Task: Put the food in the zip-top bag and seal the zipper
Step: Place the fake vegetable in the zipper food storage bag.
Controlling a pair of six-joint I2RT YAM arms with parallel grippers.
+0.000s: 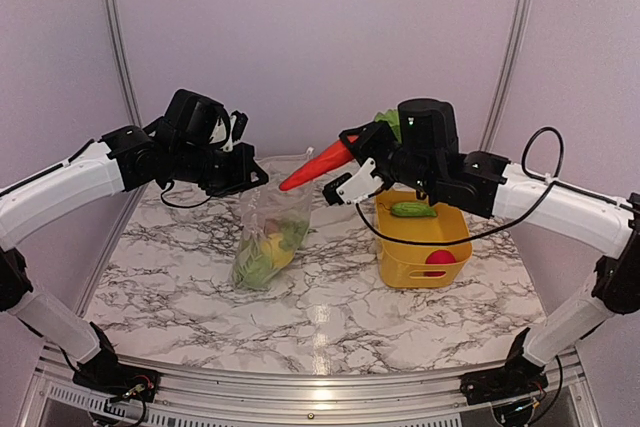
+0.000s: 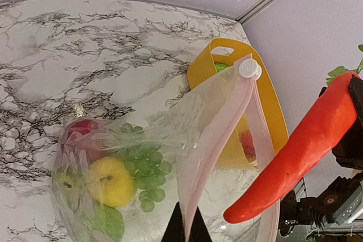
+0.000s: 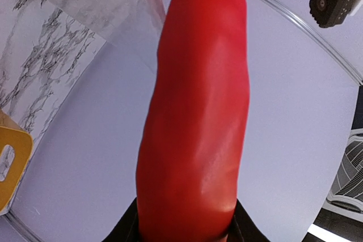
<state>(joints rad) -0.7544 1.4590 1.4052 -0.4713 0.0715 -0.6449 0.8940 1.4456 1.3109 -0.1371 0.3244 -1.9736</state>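
Between the left pincer's (image 1: pixel 248 179) pressed-together fingers, the zipper (image 2: pixel 218 134) is being pinched. The bag (image 1: pixel 268 237) is hanging below that pincer, its bottom resting on the table (image 1: pixel 330 317), and is holding a lemon (image 2: pixel 110 181), grapes (image 2: pixel 144 171) and an apple (image 2: pixel 82 128). The right pincer (image 1: pixel 352 159) is clamping the carrot (image 1: pixel 315 167) by its thick end, tip pointing ahead, just beside the bag mouth (contact unclear). Below this pincer, the basket (image 1: pixel 420 272) is holding a cucumber (image 1: pixel 413 210).

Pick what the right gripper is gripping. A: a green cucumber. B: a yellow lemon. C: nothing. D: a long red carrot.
D: the right gripper clamps the thick end of the red carrot, whose tip points toward the zip-top bag that the left gripper holds.
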